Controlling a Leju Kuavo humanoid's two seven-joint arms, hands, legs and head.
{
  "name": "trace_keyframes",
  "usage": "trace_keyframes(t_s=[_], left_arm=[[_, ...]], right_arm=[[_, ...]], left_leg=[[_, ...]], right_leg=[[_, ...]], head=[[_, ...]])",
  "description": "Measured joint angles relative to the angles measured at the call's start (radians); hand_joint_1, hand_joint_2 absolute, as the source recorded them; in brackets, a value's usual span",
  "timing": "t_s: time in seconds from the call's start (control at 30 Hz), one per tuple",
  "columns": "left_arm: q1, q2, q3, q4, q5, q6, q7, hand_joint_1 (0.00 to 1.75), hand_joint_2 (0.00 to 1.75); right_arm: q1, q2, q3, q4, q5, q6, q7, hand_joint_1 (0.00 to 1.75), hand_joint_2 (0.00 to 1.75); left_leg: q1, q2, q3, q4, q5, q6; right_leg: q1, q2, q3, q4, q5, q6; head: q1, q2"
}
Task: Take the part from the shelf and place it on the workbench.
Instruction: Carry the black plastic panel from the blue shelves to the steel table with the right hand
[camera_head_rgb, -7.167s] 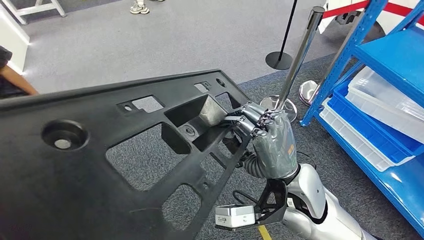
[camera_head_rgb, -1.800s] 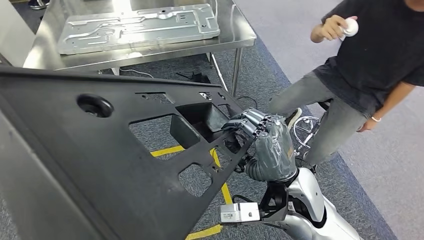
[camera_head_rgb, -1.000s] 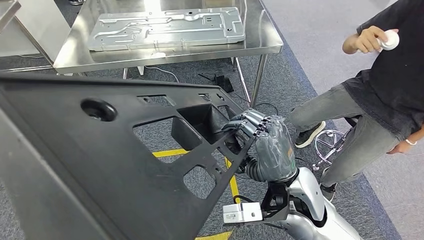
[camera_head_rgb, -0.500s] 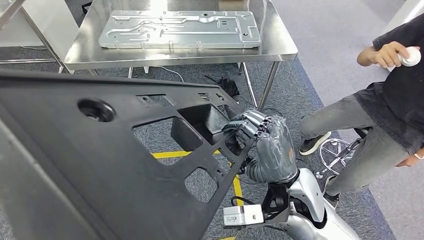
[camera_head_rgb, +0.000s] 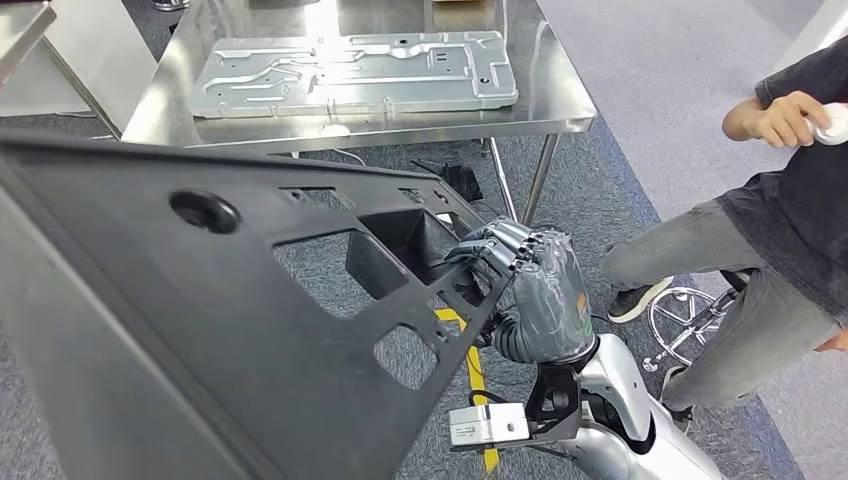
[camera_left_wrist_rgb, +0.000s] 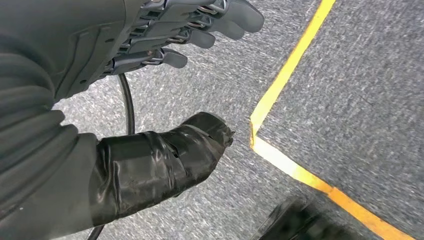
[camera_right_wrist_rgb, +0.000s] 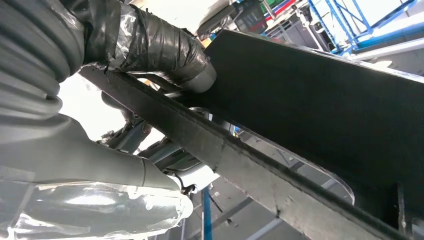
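The part is a large black plastic panel (camera_head_rgb: 200, 330) with several cut-outs, held tilted in front of me across the left and middle of the head view. My right hand (camera_head_rgb: 540, 290) grips its right edge, fingers hooked into a recess. In the right wrist view the taped thumb of my right hand (camera_right_wrist_rgb: 145, 45) presses on the panel's rim (camera_right_wrist_rgb: 325, 115). My left hand (camera_left_wrist_rgb: 125, 45) hangs over the carpet, fingers apart and holding nothing. The steel workbench (camera_head_rgb: 560, 100) stands ahead, beyond the panel's upper edge.
A silver stamped metal plate (camera_head_rgb: 350, 70) lies on the workbench. A person (camera_head_rgb: 790, 230) in dark top and grey trousers stands at the right, holding a white object, beside a stool base (camera_head_rgb: 690, 310). Yellow floor tape (camera_head_rgb: 475, 370) runs across the grey carpet under the panel.
The camera has turned from the blue shelf to the workbench, which now sits ahead. The person has slid toward the right edge. My right hand keeps its grip on the panel.
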Motion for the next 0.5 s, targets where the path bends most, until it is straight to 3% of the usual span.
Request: trace_keyframes(t_s=[0.03,0.07,0.13,0.2,0.23,0.33,0.4,0.43,0.5], left_arm=[[0.003,0.000,0.000,0.000,0.000,0.000,0.000,0.00,1.75],[0.004,0.001,0.000,0.000,0.000,0.000,0.000,0.00,1.75],[0.005,0.002,0.000,0.000,0.000,0.000,0.000,0.00,1.75],[0.005,0.003,0.000,0.000,0.000,0.000,0.000,0.00,1.75],[0.006,0.004,0.000,0.000,0.001,0.000,0.000,0.00,1.75],[0.008,0.004,0.000,0.000,0.001,0.000,0.000,0.00,1.75],[0.006,0.004,0.000,0.000,0.001,0.001,0.000,0.00,1.75],[0.005,0.005,0.000,0.000,0.001,0.001,0.000,0.00,1.75],[0.005,0.005,0.000,0.000,0.001,0.001,0.000,0.00,1.75]], right_arm=[[0.001,0.000,0.000,0.000,-0.001,0.000,0.000,1.75,1.75],[0.002,0.000,0.000,0.001,-0.003,0.000,0.000,1.75,1.75],[0.002,0.000,0.000,0.001,-0.006,0.000,0.000,1.75,1.75],[0.002,0.000,0.000,0.002,-0.008,0.001,0.000,1.75,1.75],[0.001,0.000,0.000,0.002,-0.008,0.001,0.000,1.75,1.75],[0.000,0.000,0.000,0.002,-0.008,0.003,0.000,1.75,1.75],[-0.001,0.000,0.000,0.002,-0.008,0.003,0.000,1.75,1.75],[-0.001,0.000,0.000,0.002,-0.008,0.003,0.000,1.75,1.75],[0.000,0.000,0.000,0.003,-0.008,0.003,0.000,1.75,1.75]], left_leg=[[0.002,0.001,-0.021,0.004,0.000,-0.004],[0.003,0.003,-0.024,-0.026,0.020,-0.005],[0.004,0.007,0.005,-0.152,0.116,-0.003],[-0.003,0.010,0.030,-0.240,0.180,0.004],[-0.007,0.010,0.036,-0.254,0.189,0.011],[-0.007,0.006,0.057,-0.259,0.175,0.032],[-0.005,0.004,0.078,-0.265,0.165,0.045],[-0.005,0.004,0.087,-0.267,0.159,0.050],[-0.007,0.002,0.104,-0.268,0.142,0.055]], right_leg=[[-0.001,0.001,0.011,0.000,-0.009,0.002],[-0.002,0.002,0.024,0.000,-0.019,0.004],[-0.004,0.002,0.051,0.000,-0.042,0.011],[-0.004,0.001,0.074,-0.001,-0.063,0.023],[-0.003,0.001,0.081,-0.003,-0.072,0.030],[-0.001,0.001,0.093,0.012,-0.073,0.047],[-0.003,0.002,0.058,0.084,-0.074,0.052],[-0.003,0.002,0.021,0.142,-0.086,0.053],[-0.002,0.003,-0.068,0.255,-0.138,0.054]], head=[[0.000,0.000],[0.000,0.000],[0.000,0.000],[0.001,0.000],[0.001,0.000],[0.003,0.000],[0.005,0.000],[0.006,0.000],[0.008,0.000]])
